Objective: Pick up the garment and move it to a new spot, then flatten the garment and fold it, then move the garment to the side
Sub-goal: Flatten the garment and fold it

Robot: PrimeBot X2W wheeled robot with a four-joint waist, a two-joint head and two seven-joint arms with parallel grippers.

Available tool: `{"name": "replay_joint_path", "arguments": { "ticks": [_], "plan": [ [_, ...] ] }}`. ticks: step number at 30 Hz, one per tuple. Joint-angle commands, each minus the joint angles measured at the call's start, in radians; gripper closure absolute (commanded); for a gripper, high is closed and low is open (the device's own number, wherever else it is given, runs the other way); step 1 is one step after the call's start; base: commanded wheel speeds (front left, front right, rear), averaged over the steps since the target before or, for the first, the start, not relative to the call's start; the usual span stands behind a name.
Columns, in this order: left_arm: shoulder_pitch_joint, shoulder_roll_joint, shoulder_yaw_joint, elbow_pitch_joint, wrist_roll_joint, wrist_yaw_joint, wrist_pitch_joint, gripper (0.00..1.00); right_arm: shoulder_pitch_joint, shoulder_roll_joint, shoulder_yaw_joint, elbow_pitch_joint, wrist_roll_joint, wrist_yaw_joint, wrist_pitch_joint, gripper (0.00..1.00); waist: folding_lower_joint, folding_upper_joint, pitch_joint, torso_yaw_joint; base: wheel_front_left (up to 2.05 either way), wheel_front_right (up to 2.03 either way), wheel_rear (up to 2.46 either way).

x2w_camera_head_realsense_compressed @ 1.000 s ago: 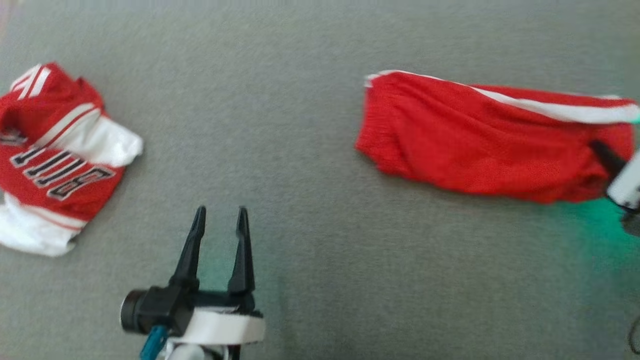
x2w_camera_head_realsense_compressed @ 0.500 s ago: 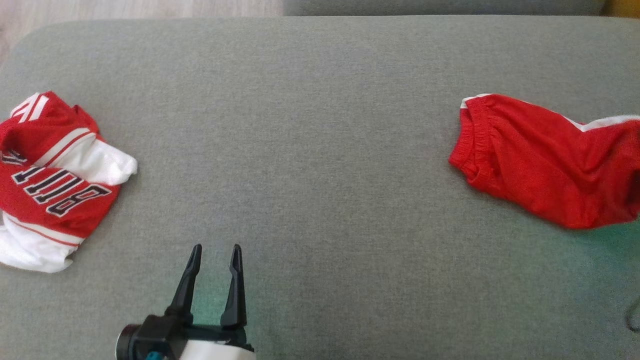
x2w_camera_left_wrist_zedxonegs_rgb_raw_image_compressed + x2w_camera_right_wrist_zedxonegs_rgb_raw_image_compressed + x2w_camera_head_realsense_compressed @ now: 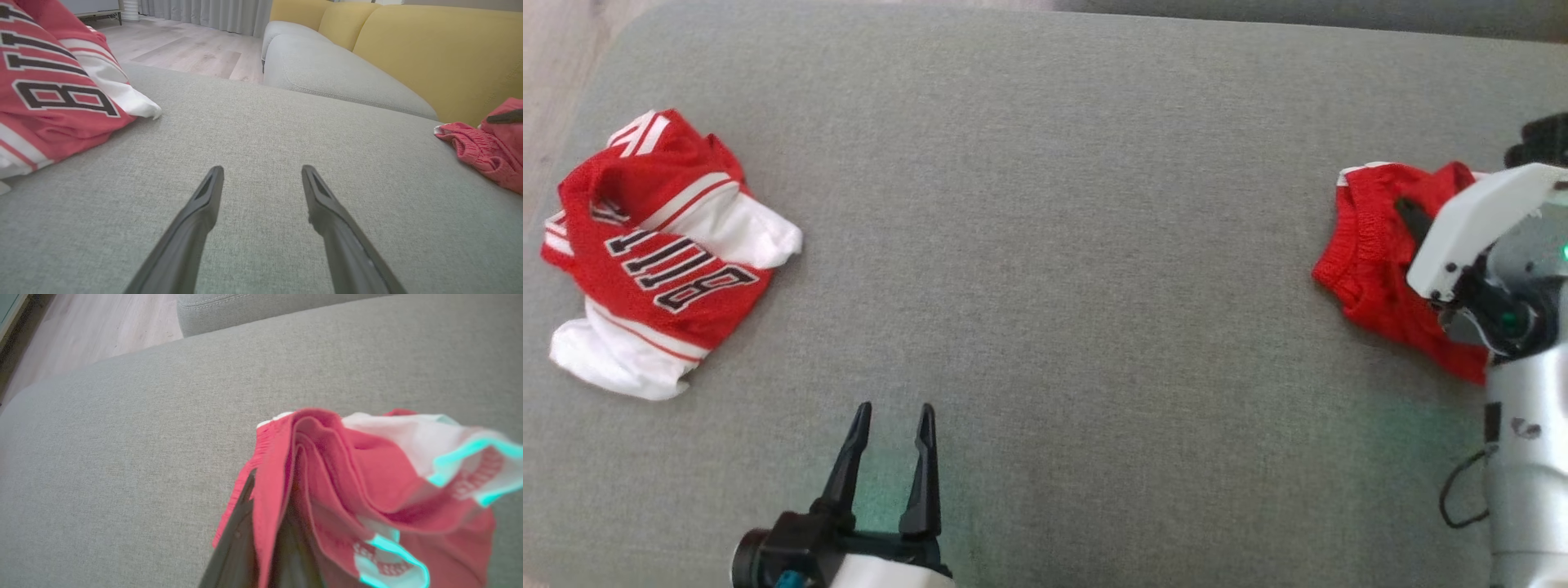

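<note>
Grey cushion (image 3: 1045, 245) spans the head view. Red & white jersey (image 3: 662, 253) lies crumpled at 9 o'clock. Red shorts (image 3: 1368, 269) bunched at 3 o'clock, partly resting on the cushion, w/ right gripper (image 3: 1405, 209) clamped tight on the fabric, folds draped over its fingers. Left gripper (image 3: 894, 408) at 7 o'clock, jaws wide apart, nothing in them, well apart from both garments.

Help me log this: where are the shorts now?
In the head view, the shorts are bunched at the far right of the cushion, pinched in the right claw, opposite the jersey at left.
</note>
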Motion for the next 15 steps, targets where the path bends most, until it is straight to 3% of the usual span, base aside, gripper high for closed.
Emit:
{"name": "replay_joint_path", "arguments": {
  "ticks": [1,5,6,7,8,9,15],
  "plan": [
    [-0.023,-0.005,0.018,-0.022,-0.010,0.011,-0.005,0.00,-0.060,0.008,0.030,-0.026,-0.011,0.008,-0.020,1.00,-0.0001,0.0000,0.004,0.009,0.00,0.00,0.00],
    [-0.024,-0.006,-0.003,-0.011,-0.023,0.019,-0.005,0.00,-0.084,0.009,0.058,0.014,-0.024,0.008,-0.051,1.00,-0.0001,0.0000,0.006,0.017,0.00,0.00,0.00],
    [-0.025,-0.006,-0.009,-0.009,-0.026,0.021,-0.005,0.00,-0.089,0.007,0.069,0.021,-0.029,0.008,-0.059,0.95,-0.0001,0.0000,0.007,0.018,0.00,0.00,0.00],
    [-0.027,-0.006,-0.014,-0.007,-0.028,0.023,-0.005,0.00,-0.093,0.004,0.080,0.028,-0.034,0.008,-0.070,0.59,-0.0001,0.0000,0.008,0.018,0.00,0.00,0.00],
    [-0.029,-0.006,-0.018,-0.005,-0.029,0.024,-0.005,0.00,-0.095,0.001,0.094,0.035,-0.037,0.008,-0.081,0.08,-0.0001,0.0000,0.007,0.019,0.00,0.00,0.00],
    [-0.030,-0.006,-0.022,-0.003,-0.031,0.025,-0.005,0.00,-0.094,-0.002,0.105,0.043,-0.039,0.008,-0.090,0.00,-0.0001,0.0000,0.007,0.019,0.00,0.00,0.00],
    [-0.030,-0.006,-0.019,0.006,-0.032,0.027,-0.005,0.00,-0.089,0.005,0.204,0.048,0.041,0.008,-0.143,0.00,-0.0001,0.0000,0.007,0.012,0.00,0.00,0.00]
  ]
}}
